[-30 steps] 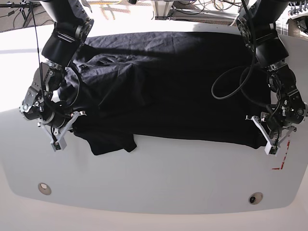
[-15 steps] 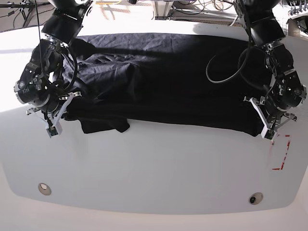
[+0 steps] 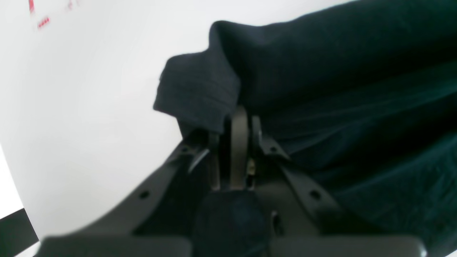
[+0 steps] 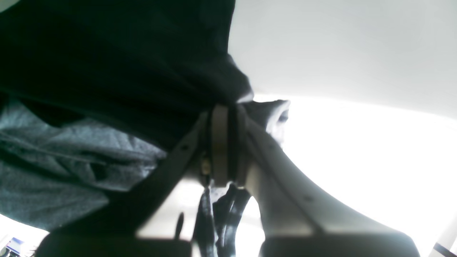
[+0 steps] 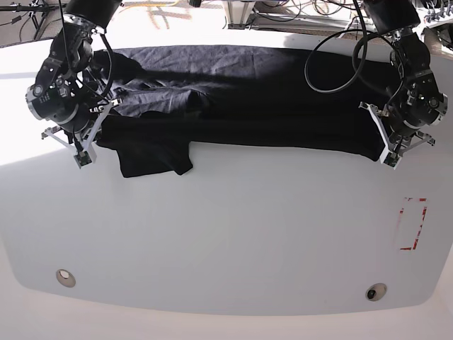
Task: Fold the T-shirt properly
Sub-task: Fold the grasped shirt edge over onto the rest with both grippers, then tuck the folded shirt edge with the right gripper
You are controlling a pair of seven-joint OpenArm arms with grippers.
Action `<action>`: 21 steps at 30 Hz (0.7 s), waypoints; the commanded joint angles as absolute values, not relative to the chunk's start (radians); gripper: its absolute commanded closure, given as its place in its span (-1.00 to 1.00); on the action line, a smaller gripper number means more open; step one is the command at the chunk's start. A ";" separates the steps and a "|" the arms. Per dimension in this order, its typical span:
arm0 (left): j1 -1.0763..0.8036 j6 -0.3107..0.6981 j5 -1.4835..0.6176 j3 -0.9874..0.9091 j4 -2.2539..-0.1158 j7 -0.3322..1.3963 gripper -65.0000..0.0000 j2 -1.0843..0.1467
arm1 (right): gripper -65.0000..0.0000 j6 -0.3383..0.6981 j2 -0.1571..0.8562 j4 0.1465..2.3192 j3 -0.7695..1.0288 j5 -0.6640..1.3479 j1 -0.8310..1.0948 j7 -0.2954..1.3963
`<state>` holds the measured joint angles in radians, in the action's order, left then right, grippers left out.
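A: Where is the shirt (image 5: 241, 99) against the grippers?

B: It lies as a long dark band on the table (image 5: 233, 227), its long axis running from one gripper to the other; the bulk sits beyond both, towards the far edge, with one sleeve (image 5: 152, 157) flopping nearside just beside the right gripper (image 5: 85, 152).

A: Which arm is nearer the cloth?

B: Neither; each is at its own end; the left gripper (image 5: 388, 157) is clamped on the near hem corner; the right one is pinched shut on cloth too, as its wrist view shows.

A: Their pose?

B: Both wrists are held well above the table, fingers angled down and towards the near side; I judge the coming move turns on carrying both ends evenly across that axis.
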<state>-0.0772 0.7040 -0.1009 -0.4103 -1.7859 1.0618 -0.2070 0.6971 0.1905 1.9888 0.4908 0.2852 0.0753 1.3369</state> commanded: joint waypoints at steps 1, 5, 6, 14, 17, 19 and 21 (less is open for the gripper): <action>-0.102 0.698 -0.090 -0.418 -1.828 1.055 1.00 -0.222 | 0.93 0.698 0.200 2.014 0.496 0.271 0.107 1.333; -0.136 0.698 -0.088 -0.441 -1.833 1.055 1.00 -0.222 | 0.93 0.698 0.200 2.014 0.496 0.271 0.145 1.333; -0.143 0.698 -0.087 -0.447 -1.828 1.055 1.00 -0.222 | 0.92 0.698 0.200 2.015 0.496 0.271 0.159 1.333; -0.194 0.698 -0.088 -0.444 -1.821 1.056 1.00 -0.254 | 0.77 0.698 0.197 2.012 0.495 0.271 0.220 1.333; -0.202 0.698 -0.085 -0.444 -1.824 1.056 1.00 -0.254 | 0.38 0.698 0.197 2.011 0.493 0.271 0.226 1.333; -0.203 0.698 -0.088 -0.443 -1.825 1.064 0.85 -0.255 | 0.01 0.698 0.186 2.014 0.498 0.271 0.234 1.333; -0.202 0.698 -0.088 -0.443 -1.825 1.082 0.65 -0.257 | -0.25 0.698 0.179 2.017 0.498 0.271 0.232 1.333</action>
